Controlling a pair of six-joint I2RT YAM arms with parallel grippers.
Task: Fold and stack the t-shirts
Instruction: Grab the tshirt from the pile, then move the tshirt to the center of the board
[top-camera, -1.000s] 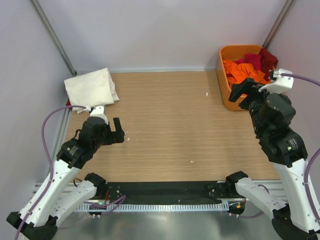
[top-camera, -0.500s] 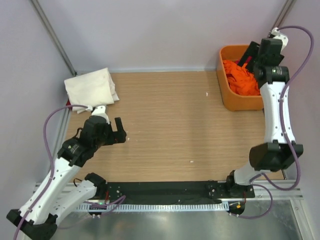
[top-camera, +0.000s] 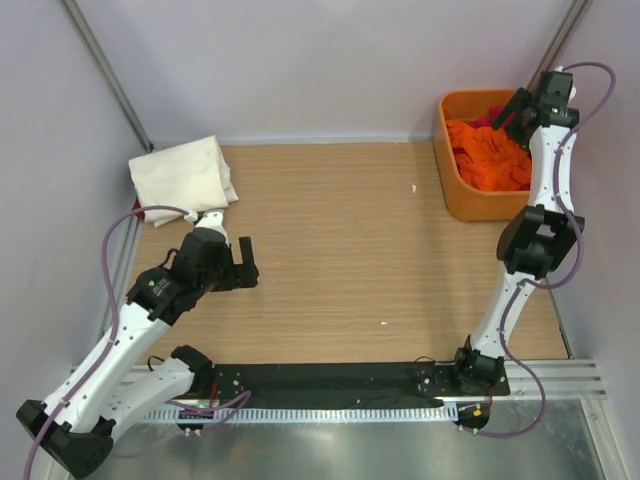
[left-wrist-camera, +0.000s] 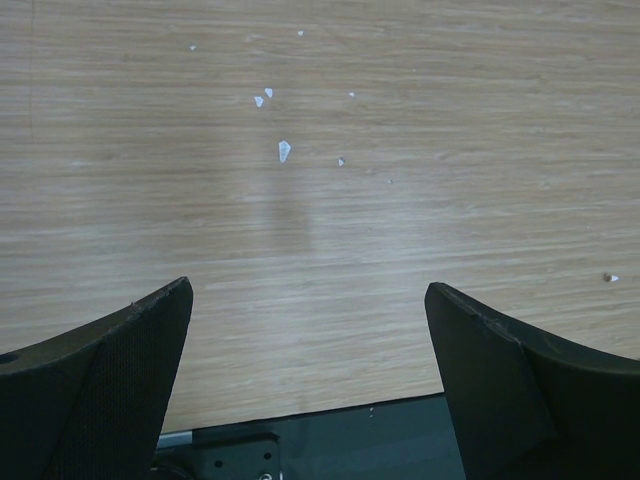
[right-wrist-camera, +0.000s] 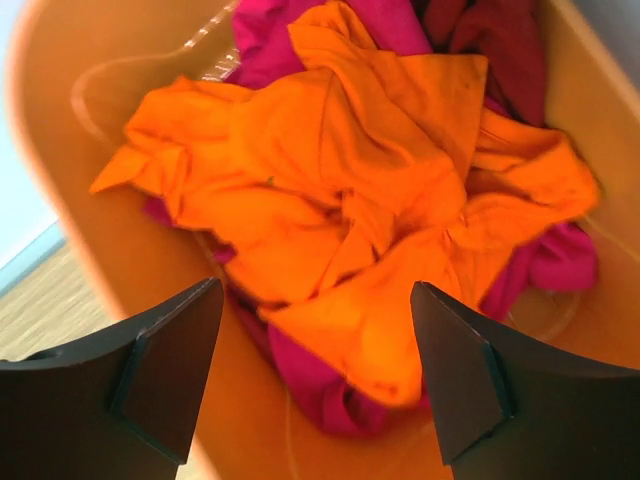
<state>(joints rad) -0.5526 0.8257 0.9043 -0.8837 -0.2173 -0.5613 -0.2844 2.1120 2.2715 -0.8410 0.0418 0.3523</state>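
Both jaws wide, empty, right over t-shirts (right-wrist-camera: 340, 200)

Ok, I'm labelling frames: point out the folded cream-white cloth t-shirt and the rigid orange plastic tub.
folded cream-white cloth t-shirt (top-camera: 180, 175): top view, its middle.
rigid orange plastic tub (top-camera: 480, 207): top view, its near wall.

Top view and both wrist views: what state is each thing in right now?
Cream-white t-shirt, folded.
Orange t-shirt, crumpled in the tub.
Crimson t-shirt, crumpled beneath the orange one.
Tub, upright, holding shirts.
Left end effector, open, empty.
Right end effector, open, empty, above the tub.
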